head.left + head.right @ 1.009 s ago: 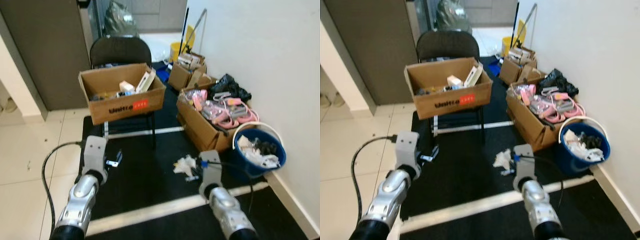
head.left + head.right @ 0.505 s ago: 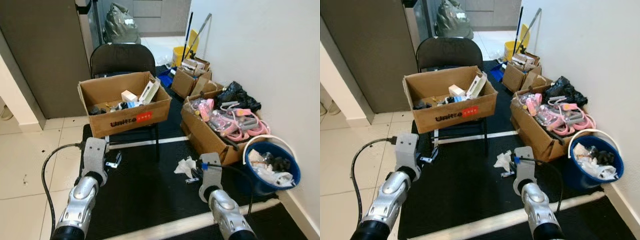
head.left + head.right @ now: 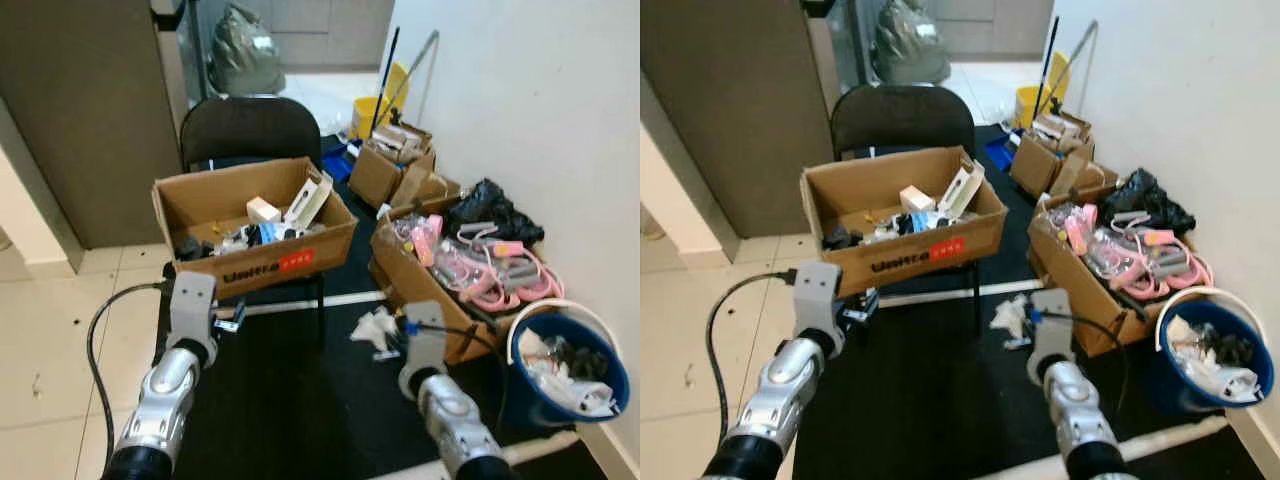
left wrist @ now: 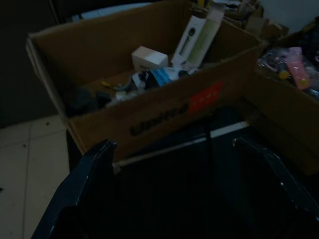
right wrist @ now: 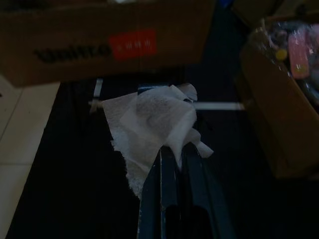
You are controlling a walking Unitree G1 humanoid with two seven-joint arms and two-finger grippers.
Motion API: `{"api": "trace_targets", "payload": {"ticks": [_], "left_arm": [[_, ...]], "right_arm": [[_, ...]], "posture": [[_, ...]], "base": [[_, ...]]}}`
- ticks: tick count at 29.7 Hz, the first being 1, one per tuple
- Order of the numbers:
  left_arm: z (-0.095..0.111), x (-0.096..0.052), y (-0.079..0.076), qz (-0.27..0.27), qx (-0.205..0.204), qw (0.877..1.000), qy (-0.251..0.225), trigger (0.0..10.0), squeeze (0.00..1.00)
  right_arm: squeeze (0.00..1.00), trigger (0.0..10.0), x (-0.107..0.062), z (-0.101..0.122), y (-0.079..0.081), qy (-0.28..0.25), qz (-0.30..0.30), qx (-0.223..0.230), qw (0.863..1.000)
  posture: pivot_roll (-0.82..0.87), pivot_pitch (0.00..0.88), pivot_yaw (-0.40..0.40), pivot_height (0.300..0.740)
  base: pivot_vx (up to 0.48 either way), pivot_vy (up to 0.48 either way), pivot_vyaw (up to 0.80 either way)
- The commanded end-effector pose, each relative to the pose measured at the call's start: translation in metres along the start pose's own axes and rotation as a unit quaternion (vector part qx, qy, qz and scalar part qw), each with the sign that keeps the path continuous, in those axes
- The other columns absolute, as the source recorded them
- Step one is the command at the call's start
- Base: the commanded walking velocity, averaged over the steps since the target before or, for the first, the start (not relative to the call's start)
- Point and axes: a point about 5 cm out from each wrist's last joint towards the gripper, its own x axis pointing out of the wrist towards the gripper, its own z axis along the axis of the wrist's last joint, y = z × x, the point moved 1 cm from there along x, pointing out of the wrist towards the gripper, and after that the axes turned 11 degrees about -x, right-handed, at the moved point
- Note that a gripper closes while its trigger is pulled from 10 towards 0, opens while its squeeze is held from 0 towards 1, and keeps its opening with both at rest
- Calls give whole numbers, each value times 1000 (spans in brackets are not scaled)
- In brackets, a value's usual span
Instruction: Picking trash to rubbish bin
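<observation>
1. My view has swung: the blue rubbish bin (image 3: 567,372) now sits lower right, nearer me.
2. My right tool (image 5: 175,149) pinches the white tissue (image 5: 149,122); carrying remains.
3. My left tool (image 4: 174,144) hangs spread, idle.

Crumpled white tissue (image 5: 152,124) pinched in right hand (image 5: 175,149); blue bin (image 3: 570,372) holds trash.

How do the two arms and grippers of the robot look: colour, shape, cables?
Both arms are rounded, shiny silver segments ending in a flat grey wrist block. The left arm has a black cable looping out beside it; the right arm carries a thinner black cable. The left gripper and right gripper have long black fingers.
</observation>
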Motion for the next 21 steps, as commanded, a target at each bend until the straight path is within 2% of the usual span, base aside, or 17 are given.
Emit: {"api": "trace_targets", "payload": {"ticks": [1, 21], "left_arm": [[-6, -2, 0, -1, 3, 1000, 11, 10000, 0], [-4, -1, -2, -3, 8, 1000, 6, 10000, 0]], "right_arm": [[0, 10000, -1, -1, -3, 0, -10, 4, 1000], [0, 10000, 3, 5, -4, -10, -12, 8, 1000]], "posture": [[-67, 97, -6, 740], [-60, 95, -12, 740]], "base": [[412, 0, 0], [411, 0, 0]]}}
